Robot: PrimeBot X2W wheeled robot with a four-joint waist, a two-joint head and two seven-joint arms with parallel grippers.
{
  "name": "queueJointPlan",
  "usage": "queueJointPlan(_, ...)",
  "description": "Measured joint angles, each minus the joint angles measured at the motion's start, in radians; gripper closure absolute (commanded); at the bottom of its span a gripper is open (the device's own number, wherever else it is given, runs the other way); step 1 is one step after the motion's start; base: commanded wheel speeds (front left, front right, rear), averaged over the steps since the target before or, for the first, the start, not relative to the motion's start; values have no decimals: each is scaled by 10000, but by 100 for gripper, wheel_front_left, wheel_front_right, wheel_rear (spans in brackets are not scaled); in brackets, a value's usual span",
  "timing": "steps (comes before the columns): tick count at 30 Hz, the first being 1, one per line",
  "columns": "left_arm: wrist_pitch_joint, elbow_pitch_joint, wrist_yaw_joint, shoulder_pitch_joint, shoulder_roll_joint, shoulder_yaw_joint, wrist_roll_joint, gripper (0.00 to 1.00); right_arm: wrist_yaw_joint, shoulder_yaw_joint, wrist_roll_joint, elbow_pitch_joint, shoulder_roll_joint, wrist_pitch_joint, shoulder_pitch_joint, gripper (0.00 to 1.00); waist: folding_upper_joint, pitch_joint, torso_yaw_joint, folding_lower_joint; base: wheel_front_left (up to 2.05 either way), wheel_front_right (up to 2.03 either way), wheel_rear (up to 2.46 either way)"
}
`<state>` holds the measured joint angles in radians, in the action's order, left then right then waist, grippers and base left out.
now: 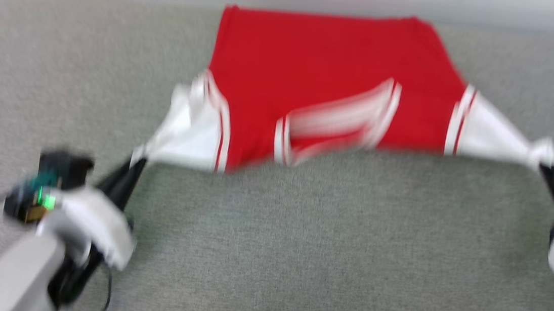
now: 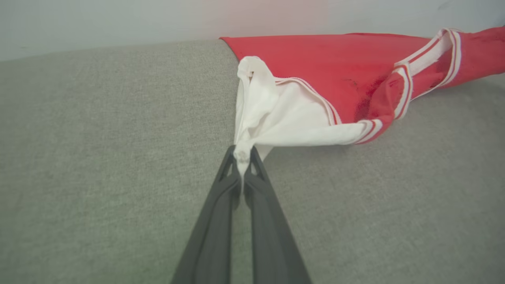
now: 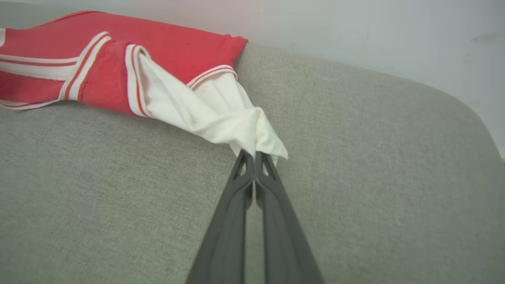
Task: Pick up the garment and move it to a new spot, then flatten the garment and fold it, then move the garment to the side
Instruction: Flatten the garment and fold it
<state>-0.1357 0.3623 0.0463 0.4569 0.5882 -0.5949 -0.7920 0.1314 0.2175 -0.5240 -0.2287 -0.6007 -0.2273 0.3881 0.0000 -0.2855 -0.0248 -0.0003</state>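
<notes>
The red jersey [image 1: 316,63] lies stretched out, partly lifted, on the far half of the grey fabric-covered table [image 1: 297,259], left gripper [image 1: 139,160] jaws closed on one white sleeve tip [image 1: 155,149], right gripper [image 1: 543,167] jaws closed on the other sleeve tip [image 1: 542,150].

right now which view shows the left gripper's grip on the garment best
Left wrist view: sharp and close, the left gripper pinches the garment's white sleeve. The head view blurs that pinch; the right wrist view shows the right gripper holding the other sleeve.
</notes>
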Motion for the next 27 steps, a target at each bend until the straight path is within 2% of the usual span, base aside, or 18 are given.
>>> queueJointPlan(3,65,-570,-276,-1209,374,27,-324,100,2,-188,-495,462,-245,-100,-1142,100,0,495,7,0,0,0,0)
queueJointPlan(7,84,-1131,-679,-2394,734,90,-560,100,2,-424,-456,815,-650,-75,-2404,100,0,994,2,-1,0,0,0)
queueJointPlan(10,84,-1386,-892,-2927,930,25,-556,100,4,-614,-422,934,-694,-27,-3172,100,0,1281,-16,-1,0,0,0)
queueJointPlan(20,8,-2138,-1126,-4821,1229,-286,-859,100,2,-1264,-926,1707,-558,-1104,-5538,100,0,1820,145,0,0,0,0)
queueJointPlan(23,8,-2364,-1127,-5016,1285,-282,-945,100,2,-1482,-754,1992,-543,-1476,-6030,100,0,1747,154,0,0,0,0)
queueJointPlan(26,42,-2600,-1124,-4983,1310,-309,-974,100,2,-1710,-869,2219,-265,-1808,-6169,100,0,1646,117,1,0,0,0)
queueJointPlan(27,102,-2665,-1116,-4960,1308,-324,-978,100,2,-1827,-848,2230,-174,-1933,-6172,69,0,1616,99,1,0,0,0)
